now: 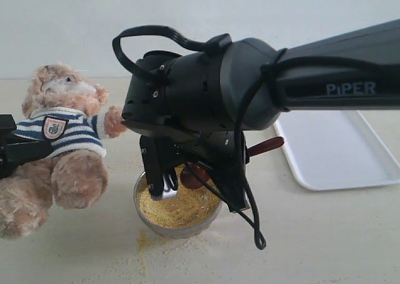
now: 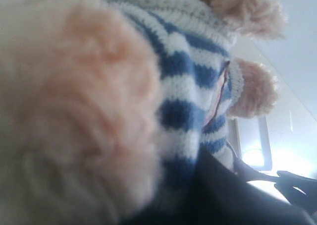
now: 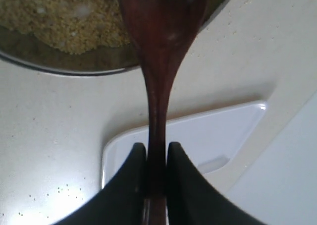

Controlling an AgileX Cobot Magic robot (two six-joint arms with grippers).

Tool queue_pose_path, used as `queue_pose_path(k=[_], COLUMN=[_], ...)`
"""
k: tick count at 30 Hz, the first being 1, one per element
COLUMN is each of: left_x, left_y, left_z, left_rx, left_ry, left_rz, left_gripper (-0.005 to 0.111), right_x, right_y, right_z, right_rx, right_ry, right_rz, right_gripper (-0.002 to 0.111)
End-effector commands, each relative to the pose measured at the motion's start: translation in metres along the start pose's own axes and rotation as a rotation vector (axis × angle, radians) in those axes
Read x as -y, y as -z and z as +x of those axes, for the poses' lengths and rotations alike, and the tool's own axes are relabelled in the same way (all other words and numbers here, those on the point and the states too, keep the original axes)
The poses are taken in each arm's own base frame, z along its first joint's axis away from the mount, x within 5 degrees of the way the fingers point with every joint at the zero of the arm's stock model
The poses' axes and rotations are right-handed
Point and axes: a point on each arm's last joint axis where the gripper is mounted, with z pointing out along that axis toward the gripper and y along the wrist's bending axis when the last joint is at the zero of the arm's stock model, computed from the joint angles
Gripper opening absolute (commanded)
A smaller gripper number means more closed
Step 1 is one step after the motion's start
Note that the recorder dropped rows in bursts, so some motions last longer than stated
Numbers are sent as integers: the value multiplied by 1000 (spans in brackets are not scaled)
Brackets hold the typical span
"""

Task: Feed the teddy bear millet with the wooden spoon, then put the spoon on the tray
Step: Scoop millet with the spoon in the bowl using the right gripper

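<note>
Exterior view: the steel bowl (image 1: 150,220) stands on the pale table (image 1: 312,240), with millet (image 1: 178,210) heaped inside it and loose grains (image 1: 147,241) scattered just in front of it. The wooden spoon (image 1: 195,174) hangs over the bowl. Its long axis is tilted: the oval end is low above the millet, and the slim handle rises away from the bowl toward the tray (image 1: 337,152). The tray lies flat, well apart from the bowl on the handle's side. The right gripper (image 1: 228,166) reaches down over the bowl, and its bulk hides the middle of the handle. On the bowl's other side is the teddy bear (image 1: 59,140), leaning, with one paw stretched toward the bowl. The left gripper (image 1: 28,149) presses in at the bear's waist, under the striped shirt.

Left wrist view: the bear's fur and blue-and-white stripes (image 2: 188,81) fill nearly everything. Only a dark part of the gripper (image 2: 223,195) shows against the shirt, and its fingertips are buried in plush.

Right wrist view: the right gripper (image 3: 156,148) has both black fingers (image 3: 133,175) pressed onto the spoon's (image 3: 158,61) handle, pinching it. The spoon runs straight from the fingers to the steel bowl (image 3: 59,69), and its oval end sits over the rim beside the millet (image 3: 54,22). The tray (image 3: 208,136) lies beneath the fingers, apart from the bowl.
</note>
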Motion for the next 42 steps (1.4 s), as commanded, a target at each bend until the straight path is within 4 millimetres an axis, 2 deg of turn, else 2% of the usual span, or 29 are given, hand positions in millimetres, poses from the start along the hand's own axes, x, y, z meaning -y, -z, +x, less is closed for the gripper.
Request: queue_pose_path(k=[1,11,17,42], left_x=[2,2,2,2], left_y=[0,0,0,0], left_z=[-3,-3,-3,-3], left_rx=[15,15,15,15], left_ry=[-4,-5,-5,-5], left_rz=[18,18,18,18], left_gripper=[5,5,5,5], right_x=[2,4,1,-8], right_y=[-1,-1,-17,-15], right_z=[1,0,-10,-9], right_rx=[18,32,1,-14], right_ry=[-21,-14,-21,-25], right_rz=[2,23,22,-73], right_gripper=[0,0,0,0])
